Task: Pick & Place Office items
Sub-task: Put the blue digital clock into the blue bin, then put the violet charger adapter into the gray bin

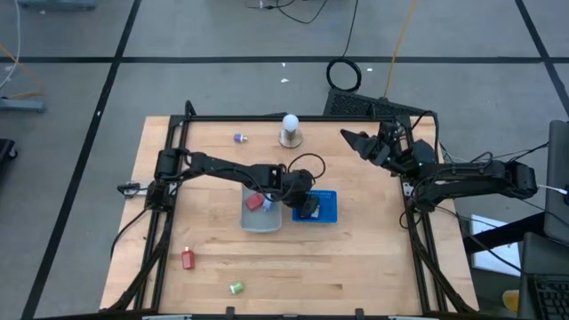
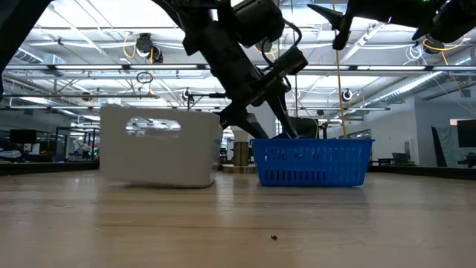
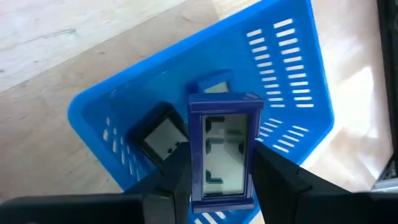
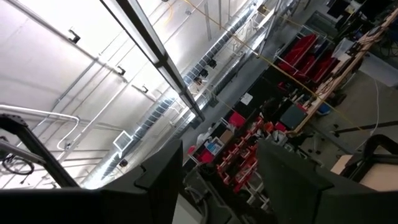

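My left gripper [image 1: 307, 204] reaches over the blue basket [image 1: 327, 210] and is shut on a small dark blue item with a clear face [image 3: 225, 143]. It points down into the basket [image 3: 292, 68], where a small black item [image 3: 158, 137] lies on the floor. In the low view the left gripper [image 2: 260, 123] dips behind the basket's wall [image 2: 312, 164]. A red item [image 1: 254, 202] lies in the clear tray [image 1: 263, 222]. A purple item [image 1: 239, 138], a red item [image 1: 188, 259] and a green item [image 1: 236, 287] rest on the table. My right gripper [image 1: 356, 140] waits open, raised near the far right corner. My left gripper pinches the dark blue item by its two long sides [image 3: 202, 168], one finger [image 3: 177, 180] on each side. The fingers come from above, slanting down into the basket. The item is lifted clear above the basket floor, its clear face toward the wrist camera.
A white ball on a round base [image 1: 290, 130] stands near the far edge. The clear tray [image 2: 160, 145] sits right beside the basket's left side. The table frame's black rails [image 1: 169, 178] run along both sides. Bare wood [image 1: 356, 267] lies toward the near edge.
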### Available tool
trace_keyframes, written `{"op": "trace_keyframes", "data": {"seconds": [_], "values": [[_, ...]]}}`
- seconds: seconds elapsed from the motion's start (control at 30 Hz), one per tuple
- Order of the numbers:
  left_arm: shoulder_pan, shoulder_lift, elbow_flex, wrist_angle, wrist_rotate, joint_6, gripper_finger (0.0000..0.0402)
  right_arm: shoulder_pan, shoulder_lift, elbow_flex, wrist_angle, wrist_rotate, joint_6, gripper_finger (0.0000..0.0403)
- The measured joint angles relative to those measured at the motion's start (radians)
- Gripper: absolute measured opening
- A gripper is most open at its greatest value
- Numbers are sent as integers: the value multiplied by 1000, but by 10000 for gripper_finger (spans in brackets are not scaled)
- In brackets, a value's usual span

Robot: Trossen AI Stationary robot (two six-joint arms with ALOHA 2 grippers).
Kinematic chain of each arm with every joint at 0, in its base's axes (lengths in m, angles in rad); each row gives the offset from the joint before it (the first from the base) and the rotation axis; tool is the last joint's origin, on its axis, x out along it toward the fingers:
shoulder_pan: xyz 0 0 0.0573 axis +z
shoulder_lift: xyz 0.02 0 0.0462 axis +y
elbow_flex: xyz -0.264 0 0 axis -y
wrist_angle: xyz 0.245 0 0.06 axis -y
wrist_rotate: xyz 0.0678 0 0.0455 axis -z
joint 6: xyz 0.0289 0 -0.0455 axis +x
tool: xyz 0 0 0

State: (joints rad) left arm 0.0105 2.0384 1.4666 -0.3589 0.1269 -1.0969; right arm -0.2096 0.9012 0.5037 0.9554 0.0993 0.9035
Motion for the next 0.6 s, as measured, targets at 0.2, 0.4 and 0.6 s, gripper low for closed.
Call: {"op": "trace_keyframes", "data": {"seconds": [0.2,0.4,0.6], "values": [[0,-3,0,24,-14,-13,137,2,0,0,2,-4,8,196],[0,-5,4,30,-14,-34,182,2,0,0,5,-28,28,196],[2,-5,10,96,35,-30,217,2,0,0,5,-54,36,196]]}}
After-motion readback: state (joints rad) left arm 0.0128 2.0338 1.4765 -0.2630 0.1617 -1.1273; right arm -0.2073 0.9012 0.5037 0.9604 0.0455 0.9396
